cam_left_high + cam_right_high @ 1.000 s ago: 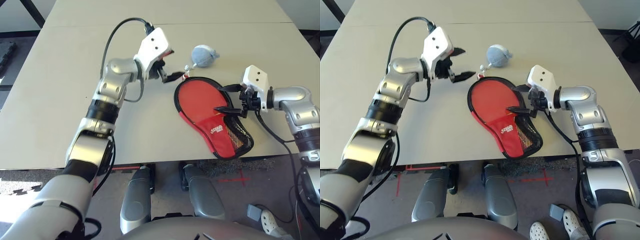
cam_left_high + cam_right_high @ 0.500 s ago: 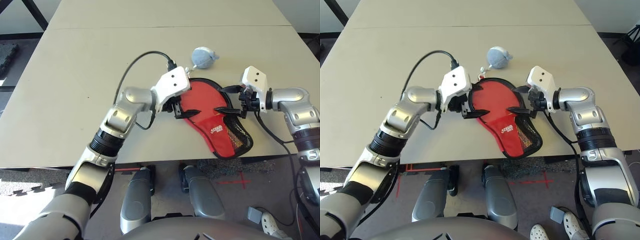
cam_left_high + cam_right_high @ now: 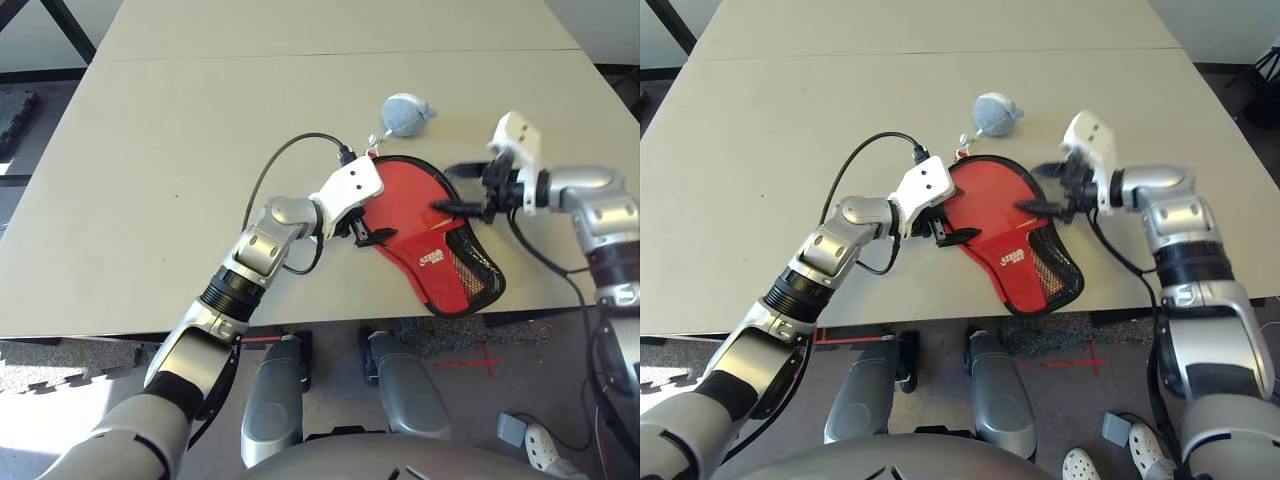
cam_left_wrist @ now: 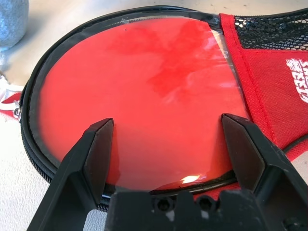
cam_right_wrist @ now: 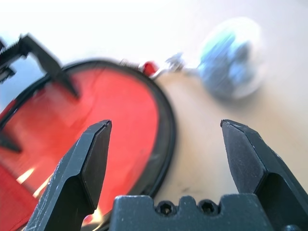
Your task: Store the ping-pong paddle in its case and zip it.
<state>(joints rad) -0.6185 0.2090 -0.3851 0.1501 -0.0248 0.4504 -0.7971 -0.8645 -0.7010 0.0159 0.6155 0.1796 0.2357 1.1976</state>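
The red case (image 3: 432, 262) with black piping and a mesh panel lies near the table's front edge. In its round part shows the glossy red face of the ping-pong paddle (image 4: 144, 91), ringed by the black zipper; its handle is hidden under the fabric. My left gripper (image 3: 372, 228) is open, its fingertips over the left rim of the case (image 4: 269, 62). My right gripper (image 3: 458, 188) is open and hovers above the case's far right rim (image 5: 163, 120). A small red-and-white zip pull (image 3: 372, 140) sticks out at the case's far end.
A small pale blue-grey plush ball lies just beyond the case, close to the zip pull. The beige table (image 3: 150, 150) stretches wide to the left and back. The case's mesh end lies close to the table's front edge (image 3: 330, 322).
My left arm swung from beyond the case's far left down to its left rim. My right gripper rose off the case's right edge and tilted upward. The case stayed put.
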